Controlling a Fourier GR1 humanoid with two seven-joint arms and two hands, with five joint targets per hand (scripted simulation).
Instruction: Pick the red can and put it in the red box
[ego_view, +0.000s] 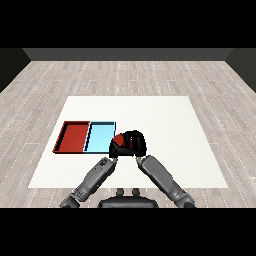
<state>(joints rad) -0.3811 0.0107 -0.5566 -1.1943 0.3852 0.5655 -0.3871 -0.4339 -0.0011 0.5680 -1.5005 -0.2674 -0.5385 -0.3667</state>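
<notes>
The white table (165, 120) is the largest thing here, a flat matte slab on a floor of pale grey planks (125, 75). Toward its left edge two shallow rectangular trays lie side by side and touching: the red tray (64, 135) nearer the left edge, the light blue tray (100, 125) on its right. Both have thin dark rims and smooth flat floors, and neither holds anything.

Two grey forearms reach in over the near edge. The right hand (136, 142), glossy black, is curled round the red can (120, 141), a small smooth cylinder whose red side shows between the fingers. It sits just beside the light blue tray's right rim, near the middle of the table; whether it rests on the surface or is lifted cannot be told. The left hand (113, 150) is mostly hidden next to the can, and its fingers cannot be made out.

By the look of it, the grasp is made and the handover to the left hand is the step in hand. The next move calls for the right hand to let go and leave the can in the left hand, which then lowers it inside the red tray's rim before letting go.
</notes>
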